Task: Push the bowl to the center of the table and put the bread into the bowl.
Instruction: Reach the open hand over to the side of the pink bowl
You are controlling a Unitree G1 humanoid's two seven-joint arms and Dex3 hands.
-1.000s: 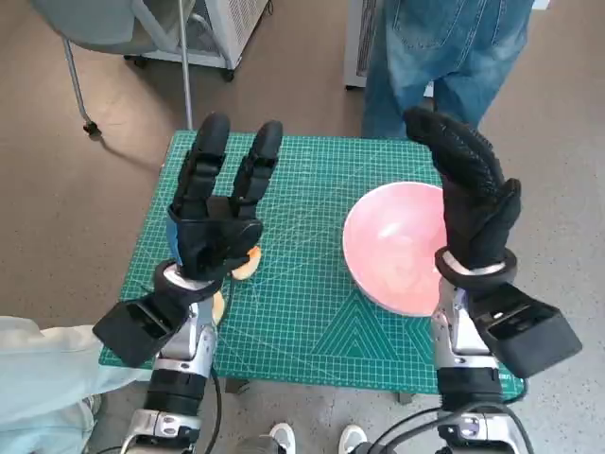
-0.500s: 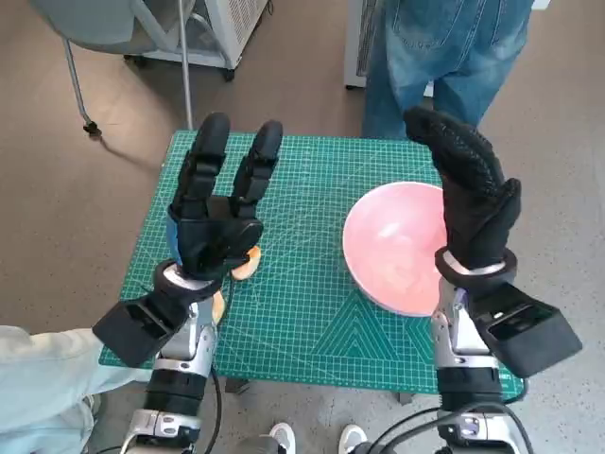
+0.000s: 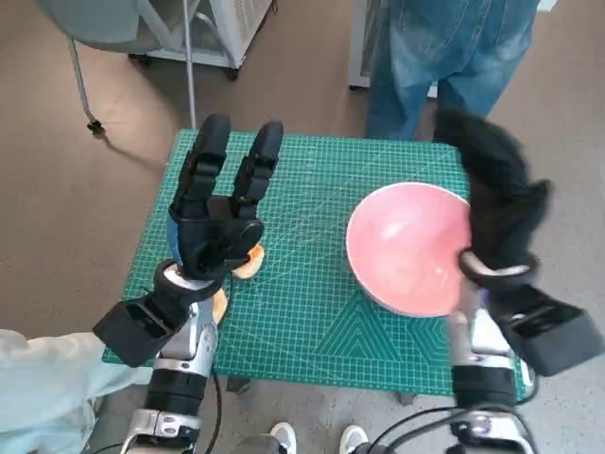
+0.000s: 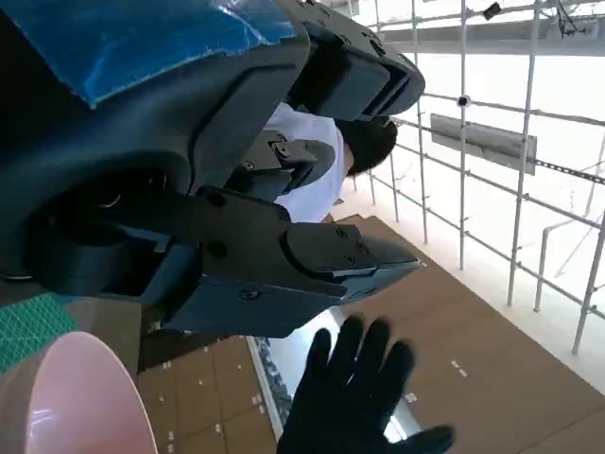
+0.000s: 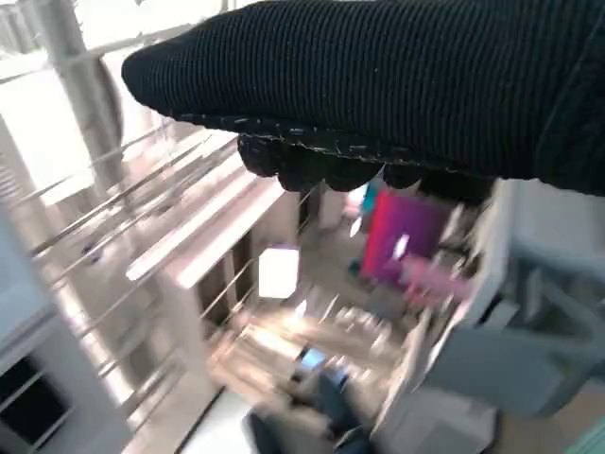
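Clearly the pink bowl (image 3: 408,248) sat toward the right side of the green worktop (image 3: 312,303), not yet at its centre, with the gloved right hand (image 3: 496,213) raised just beside its outer rim — blurred, fingers up and holding nothing. The left hand (image 3: 216,213) stood upright over the left part of the worktop, fingers extended and apart, empty too. Just under it, near the left edge, a pale orange-brown piece that I judged to be the bread (image 3: 248,264) peeked out, mostly hidden. The bowl looked light and rigid with a smooth wall — likely to slide easily on the mat, so a flat push low on its right side would serve better than one at the rim, which might tip it. The bread would probably be soft; a gentle hold across its sides seemed wise.
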